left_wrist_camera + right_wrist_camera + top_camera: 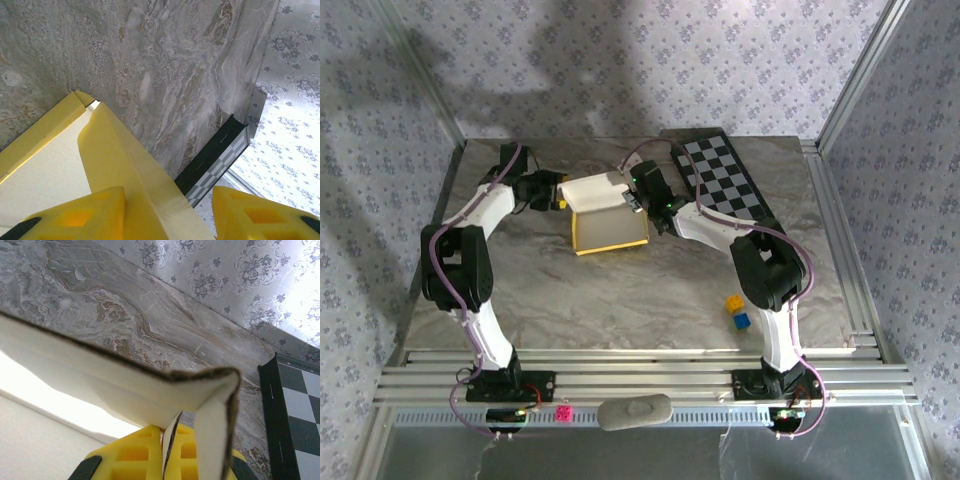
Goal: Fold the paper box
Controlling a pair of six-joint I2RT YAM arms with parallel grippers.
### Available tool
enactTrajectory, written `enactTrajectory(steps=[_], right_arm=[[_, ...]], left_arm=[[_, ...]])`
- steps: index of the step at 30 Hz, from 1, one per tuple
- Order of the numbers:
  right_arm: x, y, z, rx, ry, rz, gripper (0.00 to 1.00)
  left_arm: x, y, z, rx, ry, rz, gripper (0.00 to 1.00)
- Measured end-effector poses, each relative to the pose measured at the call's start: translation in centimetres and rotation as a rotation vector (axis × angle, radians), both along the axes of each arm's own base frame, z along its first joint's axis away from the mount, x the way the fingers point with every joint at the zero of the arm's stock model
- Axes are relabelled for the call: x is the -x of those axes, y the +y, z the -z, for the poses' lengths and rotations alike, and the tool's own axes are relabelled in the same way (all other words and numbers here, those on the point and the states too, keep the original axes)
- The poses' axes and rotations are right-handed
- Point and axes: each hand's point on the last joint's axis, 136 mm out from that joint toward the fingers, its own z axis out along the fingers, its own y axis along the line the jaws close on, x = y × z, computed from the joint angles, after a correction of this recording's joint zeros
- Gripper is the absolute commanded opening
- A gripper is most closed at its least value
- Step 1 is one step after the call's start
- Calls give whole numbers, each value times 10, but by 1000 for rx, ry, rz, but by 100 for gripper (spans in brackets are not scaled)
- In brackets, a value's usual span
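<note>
**Paper box held just left of the chequered board**

Top view: the paper box (608, 215) sits just left of the chequered board (720, 175), between the left gripper (558, 192) and the right gripper (635, 198).
Left wrist: its fingers (85, 215) stand apart with a yellow flap between them, seemingly unclamped.
Right wrist: its pads (132, 455) pinch a box wall's edge.

On the marbled table (620, 290), a part-folded yellow paper box (610, 225), pale panel uppermost. At its left edge, the left gripper (560, 193); at its far right corner, the right gripper (633, 200). Far right, a chequered board (725, 175); nearer, a yellow cube (732, 301) just beside a blue cube (742, 320).
</note>
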Motion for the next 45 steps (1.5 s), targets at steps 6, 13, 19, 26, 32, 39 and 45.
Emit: enactTrajectory(steps=[6,13,19,26,32,39,45], right_arm=[[1,-1,3,0,1,0,0],[0,-3,5,5,0,14,0],[-1,-7,5,11,-5,36,0],[-1,-6,3,10,-20,46,0],[1,-8,7,14,-24,53,0],[2,-8,8,18,-31,62,0],[3,-7,4,15,-35,61,7]], left_arm=[[0,0,-1,8,5,-38,49],[-3,-5,-2,3,0,-55,44],[2,-11,8,9,14,-72,37],[13,-12,6,5,19,-108,27],[13,-14,7,-3,20,-117,20],[14,-15,7,-4,24,-121,6],[16,-13,6,-12,26,-127,0]])
